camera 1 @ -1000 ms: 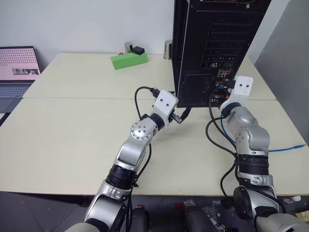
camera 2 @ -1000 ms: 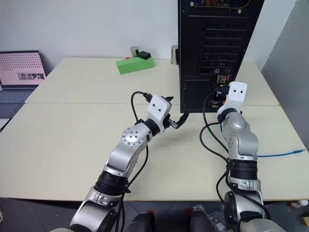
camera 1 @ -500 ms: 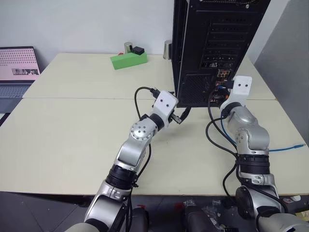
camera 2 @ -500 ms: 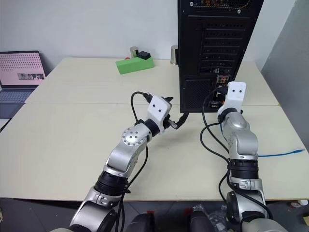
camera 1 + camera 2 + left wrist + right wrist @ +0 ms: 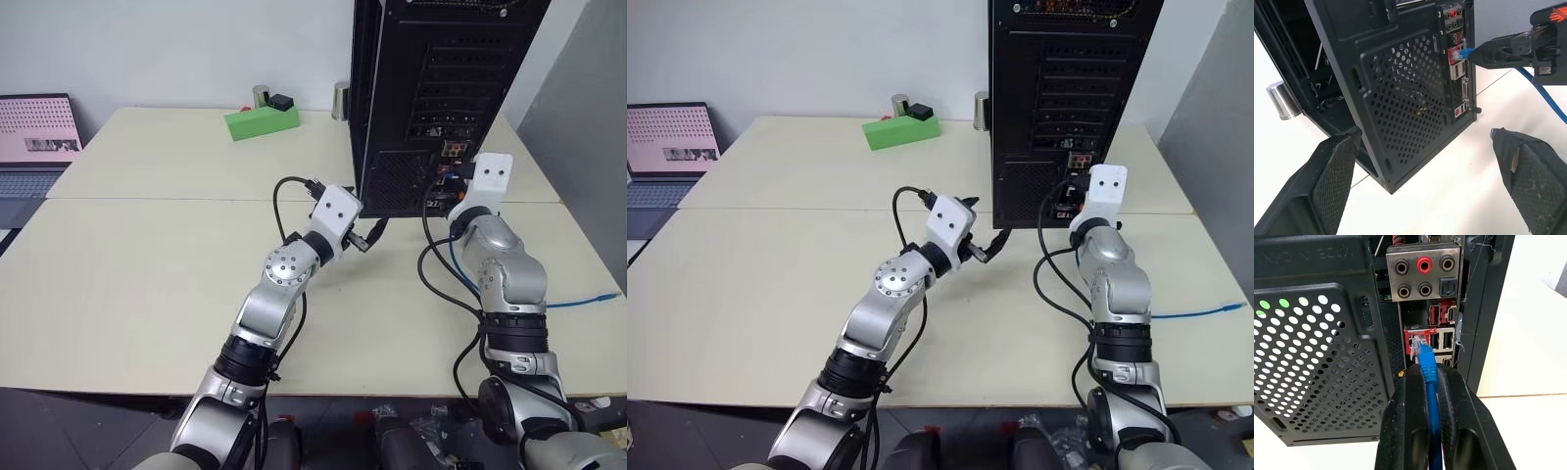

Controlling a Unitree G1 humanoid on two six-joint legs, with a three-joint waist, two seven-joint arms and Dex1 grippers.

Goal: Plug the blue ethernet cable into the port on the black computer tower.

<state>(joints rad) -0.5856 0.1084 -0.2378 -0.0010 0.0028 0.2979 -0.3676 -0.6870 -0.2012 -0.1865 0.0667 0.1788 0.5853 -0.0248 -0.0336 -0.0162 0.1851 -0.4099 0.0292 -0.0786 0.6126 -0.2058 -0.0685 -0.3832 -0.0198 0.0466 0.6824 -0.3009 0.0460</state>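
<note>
The black computer tower (image 5: 421,88) stands upright at the table's far right, its rear panel facing me. My right gripper (image 5: 1426,374) is shut on the blue ethernet cable (image 5: 1427,363) just behind its clear plug. The plug's tip sits at the mouth of the red-framed port (image 5: 1414,335), below the audio jacks. How deep it sits I cannot tell. The rest of the cable trails over the table to the right (image 5: 588,297). My left gripper (image 5: 370,233) hovers open, with nothing in it, near the tower's lower left corner (image 5: 1415,98). From there I see the right gripper's fingers (image 5: 1498,49) at the port.
A green box (image 5: 261,119) and a metal cup (image 5: 339,100) stand at the table's far side. A laptop (image 5: 37,132) sits at the far left. Black robot cables (image 5: 431,264) loop on the table beside my right arm.
</note>
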